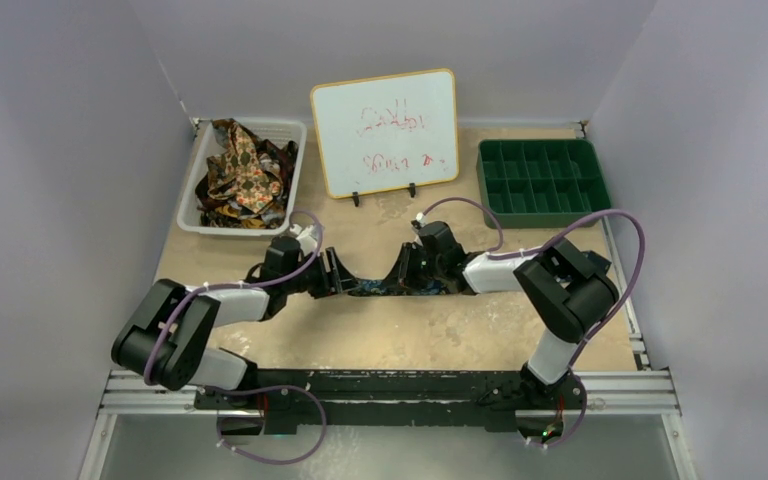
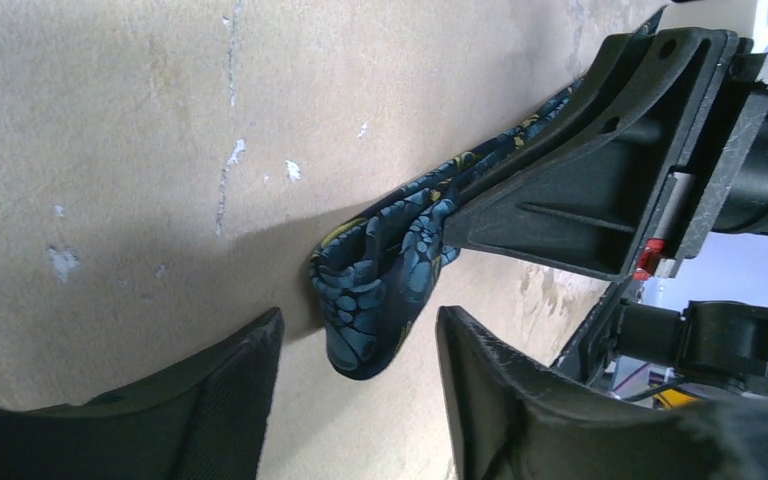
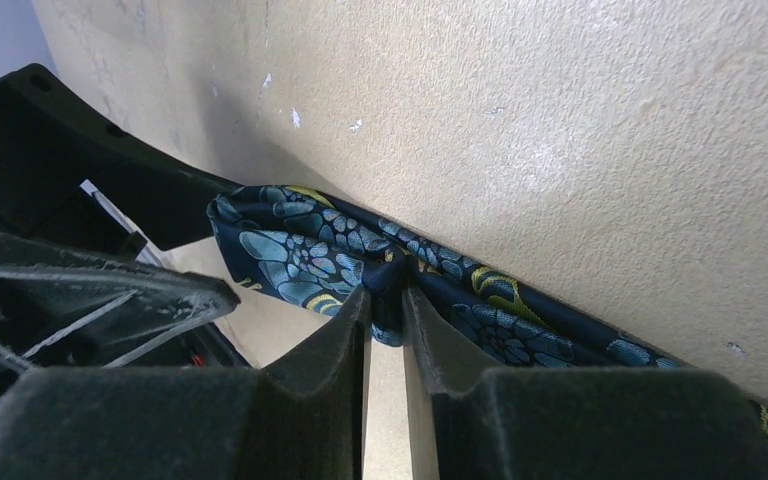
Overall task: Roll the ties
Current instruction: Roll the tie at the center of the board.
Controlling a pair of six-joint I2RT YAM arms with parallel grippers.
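A dark navy tie (image 1: 375,288) with a blue and gold print lies on the table between my two grippers. My left gripper (image 1: 337,273) is open; in its wrist view the folded end of the tie (image 2: 380,290) sits just ahead of the gap between the jaws, not gripped. My right gripper (image 1: 407,268) is shut on a fold of the tie (image 3: 385,290), and the rest of the tie (image 3: 520,325) runs off to the right along the table. More ties (image 1: 240,175), brown, gold and red, are heaped in a white basket (image 1: 295,135) at the back left.
A small whiteboard (image 1: 385,130) with red writing stands at the back middle. A green compartment tray (image 1: 543,180) sits at the back right. The right gripper's black body (image 2: 610,190) shows close in the left wrist view.
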